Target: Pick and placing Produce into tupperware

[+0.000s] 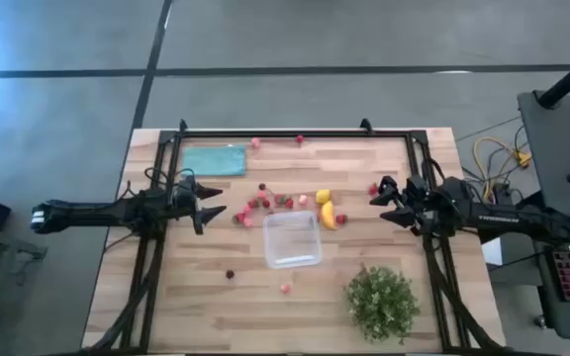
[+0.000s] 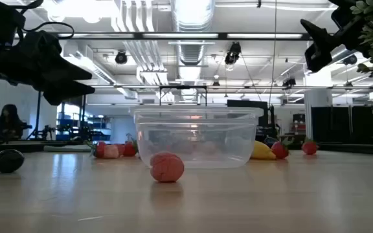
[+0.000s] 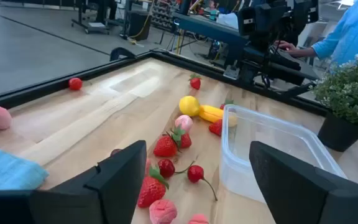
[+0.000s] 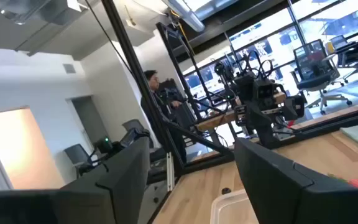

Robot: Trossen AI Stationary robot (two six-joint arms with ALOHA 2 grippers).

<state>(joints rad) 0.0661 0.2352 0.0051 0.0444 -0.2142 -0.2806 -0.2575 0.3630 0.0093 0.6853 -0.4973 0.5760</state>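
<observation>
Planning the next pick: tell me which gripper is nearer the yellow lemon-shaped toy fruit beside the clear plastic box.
Right. The right gripper hangs just past the yellow lemon-shaped toy fruit on its side; the left gripper sits farther off, across the scattered red berries, both open and empty.

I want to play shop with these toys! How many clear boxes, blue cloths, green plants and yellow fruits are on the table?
Clear box: 1
Teal cloth: 1
Green plant: 1
Yellow fruits: 2, the lemon and the long yellow piece
Total: 5
</observation>
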